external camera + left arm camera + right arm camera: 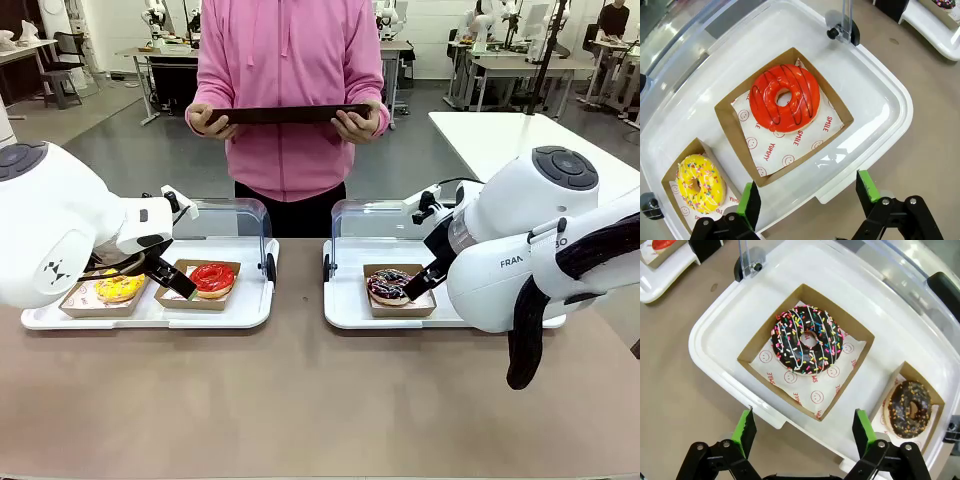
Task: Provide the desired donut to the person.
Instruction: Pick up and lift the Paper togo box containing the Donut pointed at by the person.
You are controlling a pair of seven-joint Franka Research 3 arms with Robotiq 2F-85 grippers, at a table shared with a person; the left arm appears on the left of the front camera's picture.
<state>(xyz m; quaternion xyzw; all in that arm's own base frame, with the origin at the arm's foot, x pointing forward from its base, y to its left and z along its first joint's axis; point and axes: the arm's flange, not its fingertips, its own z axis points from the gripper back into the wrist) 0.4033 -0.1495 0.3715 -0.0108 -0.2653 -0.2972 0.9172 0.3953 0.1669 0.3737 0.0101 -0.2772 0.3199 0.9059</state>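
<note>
Open left gripper (808, 189) hovers over red donut (785, 97), open right gripper (803, 424) over sprinkled donut (807, 339).

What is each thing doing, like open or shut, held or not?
Left gripper, open, holding nothing.
Right gripper, open, holding nothing.
Red donut, in its box, untouched.
Yellow donut, in its box.
Sprinkle donut, in its box, untouched.
Nut donut, in its box.
Left lid, up.
Right lid, up.
Black tray, held by the person.

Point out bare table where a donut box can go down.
Widest: the brown table on the near side of both trays. A narrow strip runs between the left tray and the right tray. Inside both trays it is crowded.
</note>
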